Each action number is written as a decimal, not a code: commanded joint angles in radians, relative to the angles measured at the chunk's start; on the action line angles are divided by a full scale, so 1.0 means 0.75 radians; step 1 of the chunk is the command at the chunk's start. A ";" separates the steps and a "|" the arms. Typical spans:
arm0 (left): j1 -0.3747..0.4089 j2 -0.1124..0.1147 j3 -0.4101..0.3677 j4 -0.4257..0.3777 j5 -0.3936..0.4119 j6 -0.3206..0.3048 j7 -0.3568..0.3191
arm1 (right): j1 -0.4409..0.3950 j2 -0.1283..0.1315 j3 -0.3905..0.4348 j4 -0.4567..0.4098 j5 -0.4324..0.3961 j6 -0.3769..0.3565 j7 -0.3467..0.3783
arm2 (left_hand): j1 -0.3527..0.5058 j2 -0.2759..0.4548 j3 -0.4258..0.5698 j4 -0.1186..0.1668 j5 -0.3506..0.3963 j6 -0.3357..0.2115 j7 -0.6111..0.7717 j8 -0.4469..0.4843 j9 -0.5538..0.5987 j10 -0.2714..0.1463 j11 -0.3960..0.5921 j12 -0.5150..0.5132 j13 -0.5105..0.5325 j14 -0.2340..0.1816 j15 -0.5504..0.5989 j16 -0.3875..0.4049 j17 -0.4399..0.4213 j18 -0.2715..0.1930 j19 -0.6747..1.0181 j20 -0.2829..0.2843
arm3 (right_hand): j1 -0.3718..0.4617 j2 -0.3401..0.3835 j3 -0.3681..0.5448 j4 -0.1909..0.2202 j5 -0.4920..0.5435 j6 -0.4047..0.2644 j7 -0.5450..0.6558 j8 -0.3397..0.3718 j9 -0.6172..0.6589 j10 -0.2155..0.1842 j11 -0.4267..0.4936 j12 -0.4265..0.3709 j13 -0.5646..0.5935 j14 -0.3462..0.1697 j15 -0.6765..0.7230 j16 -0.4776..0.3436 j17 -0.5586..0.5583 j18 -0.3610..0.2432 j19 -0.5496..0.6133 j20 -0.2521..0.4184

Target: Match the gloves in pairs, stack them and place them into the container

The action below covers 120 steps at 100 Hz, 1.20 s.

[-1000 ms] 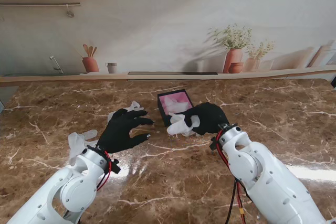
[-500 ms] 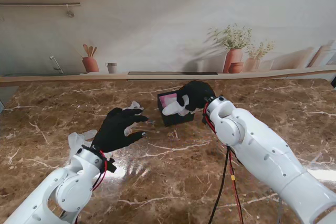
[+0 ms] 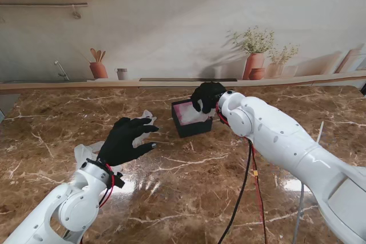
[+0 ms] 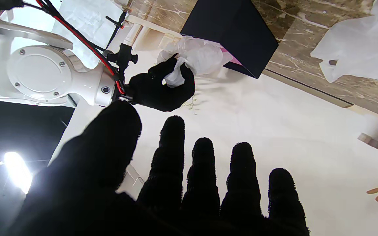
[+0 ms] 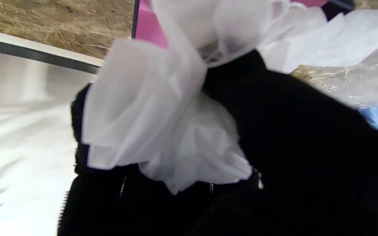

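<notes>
Currently the right hand is closed on a crumpled white glove over the far right corner of the container; its fingers are mostly hidden by the film. The left hand hovers empty, fingers spread. Two more gloves are partly occluded behind it.

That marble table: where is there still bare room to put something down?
Bare marble table lies between the two arms on the near side, and right of the dark box. It is crowded around the box, where the right hand holds white gloves, and by the left hand, with loose gloves beside it.
</notes>
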 commanded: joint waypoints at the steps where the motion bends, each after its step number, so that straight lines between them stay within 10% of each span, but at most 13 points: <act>1: 0.010 -0.001 0.001 0.009 0.000 0.005 0.006 | 0.027 -0.041 -0.019 0.047 0.020 0.009 0.003 | -0.002 0.050 -0.038 0.038 -0.039 0.005 -0.026 -0.015 -0.049 -0.014 -0.028 -0.010 -0.049 -0.058 -0.029 -0.018 -0.012 -0.052 -0.004 -0.017 | -0.005 0.036 0.019 0.023 -0.019 0.011 0.039 -0.026 0.057 -0.004 0.003 -0.010 0.078 0.017 0.036 0.029 0.026 -0.036 0.043 0.028; 83: 0.038 0.005 -0.021 -0.012 0.008 0.035 -0.025 | 0.216 -0.434 -0.451 0.765 0.165 -0.050 -0.333 | 0.013 0.055 -0.053 0.039 -0.035 0.004 -0.021 -0.014 -0.053 -0.017 -0.031 -0.012 -0.051 -0.063 -0.036 -0.021 -0.015 -0.049 -0.028 -0.009 | -0.017 0.045 0.016 0.022 -0.022 0.005 0.067 -0.084 0.059 -0.010 -0.004 -0.039 0.072 0.007 0.034 0.017 0.027 -0.067 0.047 0.028; 120: 0.034 0.008 -0.017 -0.003 0.012 0.047 -0.041 | 0.220 -0.465 -0.477 0.864 0.223 -0.142 -0.285 | 0.015 0.056 -0.050 0.040 -0.028 0.000 -0.014 -0.010 -0.054 -0.014 -0.029 -0.010 -0.051 -0.058 -0.033 -0.019 -0.016 -0.044 -0.034 -0.003 | -0.277 0.116 -0.014 -0.030 -0.180 0.094 -0.027 -0.134 -0.092 0.008 -0.066 -0.084 -0.094 0.008 -0.136 -0.001 -0.168 -0.009 -0.079 0.028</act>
